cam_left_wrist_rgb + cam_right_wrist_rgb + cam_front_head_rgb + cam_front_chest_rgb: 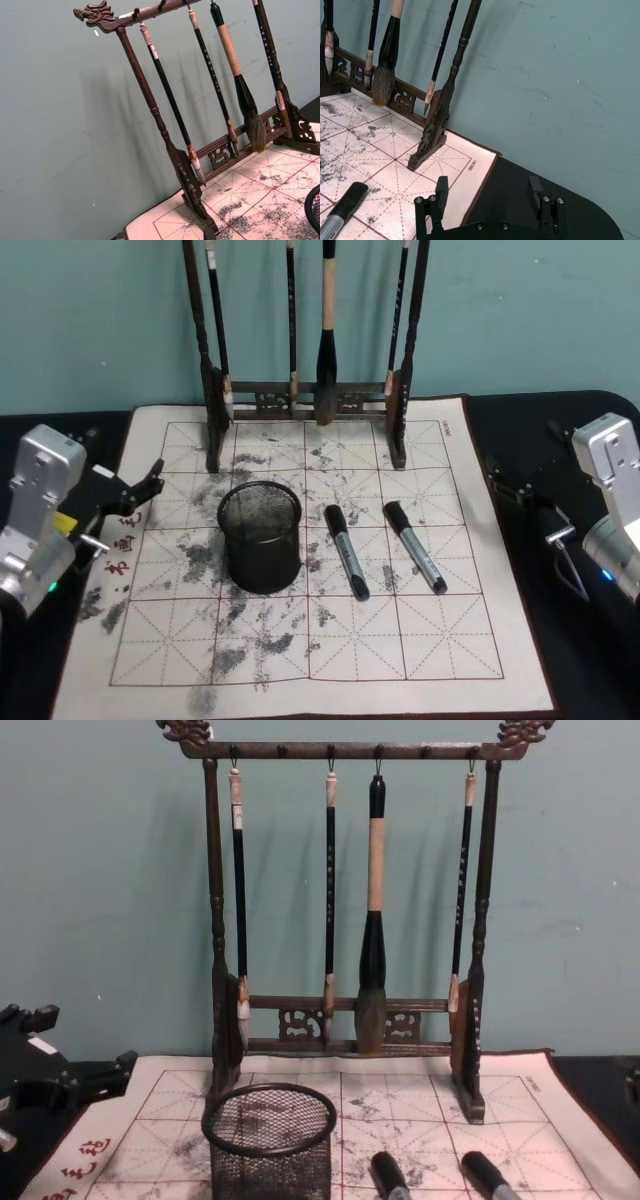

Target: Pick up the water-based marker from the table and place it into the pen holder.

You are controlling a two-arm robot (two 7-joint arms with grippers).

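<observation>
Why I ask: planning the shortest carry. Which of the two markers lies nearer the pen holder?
The left marker, just beside the pen holder; the other marker lies farther to the robot's right, beyond it.

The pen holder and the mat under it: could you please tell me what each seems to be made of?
The pen holder looks like black metal wire mesh, matte: a see-through lattice under a solid rim. The mat looks like cream felt or similar cloth, matte, with ink soaked in as grey stains; exact fibre unclear.

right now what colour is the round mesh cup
Black; the mesh pen holder shows best in head view.
</observation>
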